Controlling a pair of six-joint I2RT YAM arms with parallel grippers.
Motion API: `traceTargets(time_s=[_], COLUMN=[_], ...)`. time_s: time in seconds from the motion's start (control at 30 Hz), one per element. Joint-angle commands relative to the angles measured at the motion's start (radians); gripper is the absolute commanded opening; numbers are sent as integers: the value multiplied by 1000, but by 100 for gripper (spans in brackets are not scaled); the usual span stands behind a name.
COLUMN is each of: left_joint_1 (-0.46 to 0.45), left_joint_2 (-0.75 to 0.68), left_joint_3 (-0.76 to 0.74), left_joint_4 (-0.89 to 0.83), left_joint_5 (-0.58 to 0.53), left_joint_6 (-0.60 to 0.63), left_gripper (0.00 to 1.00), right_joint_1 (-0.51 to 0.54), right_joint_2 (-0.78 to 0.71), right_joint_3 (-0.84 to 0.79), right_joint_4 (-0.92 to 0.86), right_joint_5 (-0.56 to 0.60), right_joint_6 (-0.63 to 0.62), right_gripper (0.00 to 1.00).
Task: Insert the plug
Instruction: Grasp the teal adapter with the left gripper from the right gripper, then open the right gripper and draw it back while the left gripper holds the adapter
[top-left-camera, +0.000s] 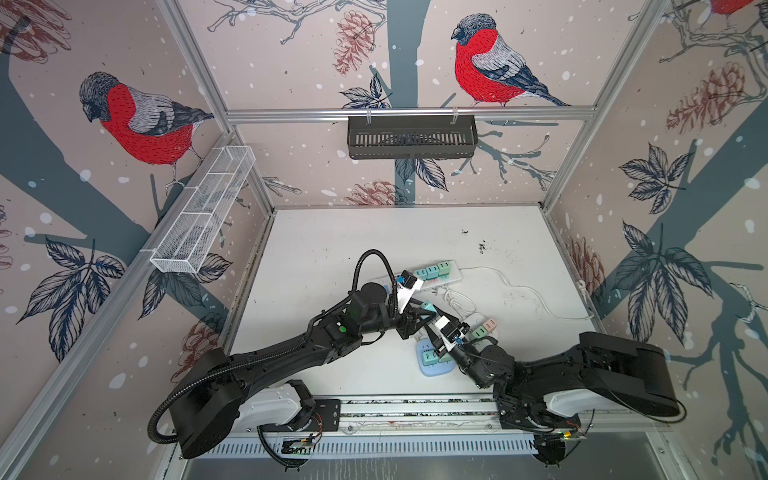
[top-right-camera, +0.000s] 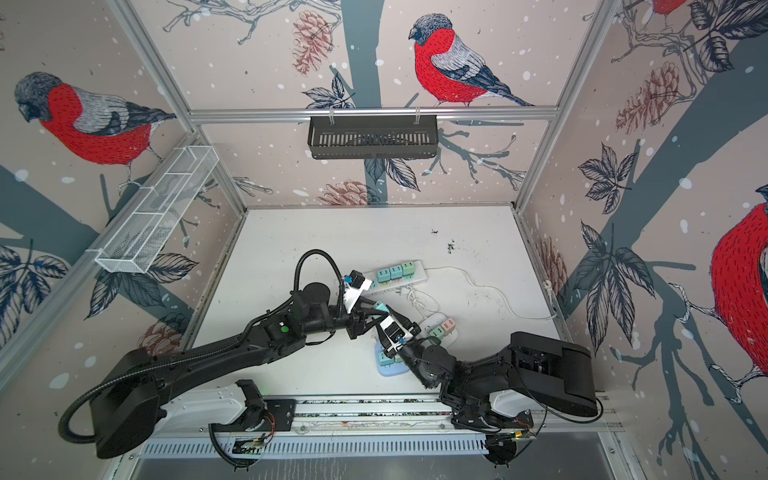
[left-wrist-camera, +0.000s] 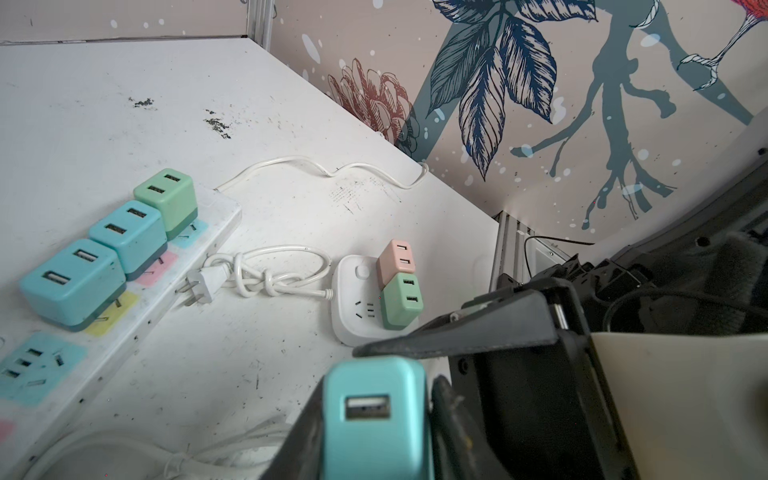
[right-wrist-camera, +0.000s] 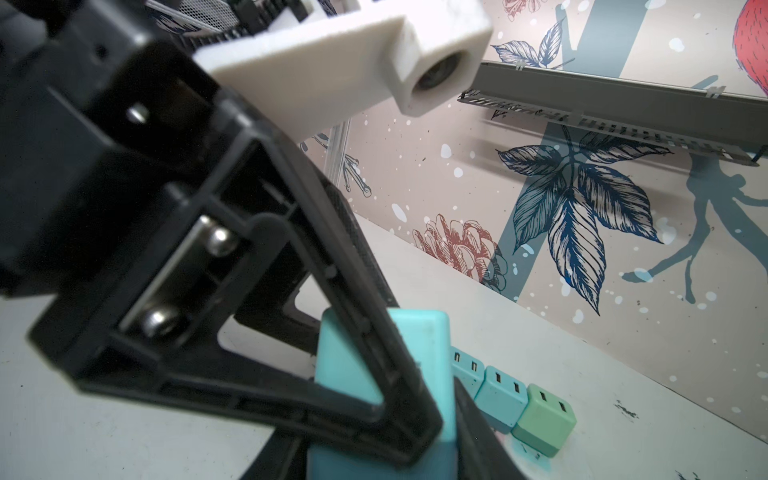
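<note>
The plug (top-left-camera: 428, 308), a teal cube with a USB port on one face, is off the desk (top-left-camera: 353, 241), held in the air near the middle of the scene in both top views. Both arms have it. The left end effector (top-left-camera: 422, 312) is closed on it: in the left wrist view the plug (left-wrist-camera: 376, 415) sits clamped between the dark fingers (left-wrist-camera: 297, 449), its port facing the camera. The right end effector (top-left-camera: 433, 318) reaches in from the opposite side and grips the same plug. In the right wrist view the plug (right-wrist-camera: 428, 349) stands between that arm's own fingers, and a left finger (right-wrist-camera: 370, 332) crosses in front of it.

Under the right arm a blue socket base (top-left-camera: 432, 370) lies on the desk with small chargers plugged in. Just beside it a white socket block (left-wrist-camera: 357, 286) carries a pink charger (left-wrist-camera: 395, 257) and a green charger (left-wrist-camera: 401, 299), which touch each other. Its cord (left-wrist-camera: 266, 278) is knotted into a loop. Farther back lies a long strip (left-wrist-camera: 220, 216) with a row of three chargers (left-wrist-camera: 124, 232), two teal and one green. The sockets at the strip's near end are free.
</note>
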Motion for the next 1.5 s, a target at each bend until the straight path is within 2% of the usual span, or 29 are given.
traceTargets(time_s=[0.0, 0.07, 0.27, 0.37, 0.5, 0.6, 0.77, 0.87, 1.03, 1.13, 1.27, 1.47], left_joint_1=[-6, -6, -6, -6, -6, -6, -6, -6, -6, -6, -6, 6], left_joint_2=[-5, -11, -48, -72, -106, -136, -202, -258, -354, -379, -345, -200], left_joint_3=[5, 4, -12, -13, -40, -73, -147, -208, -337, -406, -414, -298], left_joint_4=[-5, -9, -22, -52, -51, -24, 35, 88, 215, 278, 276, 162], left_joint_5=[58, 41, -63, -141, -228, -283, -357, -366, -402, -435, -457, -515], left_joint_6=[29, 30, 33, 37, 65, 99, 206, 292, 453, 593, 722, 763], left_gripper=[13, 0, 0, 0, 0, 0, 0, 0, 0, 0, 0, 0], right_joint_1=[9, 12, 16, 16, 16, 16, 12, -18, -153, -258, -386, -458], right_joint_2=[8, 11, 8, 4, -6, -29, -105, -182, -320, -404, -454, -432], right_joint_3=[14, 17, 14, 13, 0, -20, -65, -72, -59, -71, -70, -70], right_joint_4=[58, 63, 72, 75, 87, 96, 78, -15, -259, -374, -483, -499], right_joint_5=[-21, -16, 0, 13, 31, 29, 22, 27, 28, -30, -81, -68], right_joint_6=[1, -2, -4, -1, -1, -5, -4, 26, 167, 247, 335, 370], right_gripper=[7, 12, 29, 53, 71, 79, 84, 86, 87, 90, 90, 90])
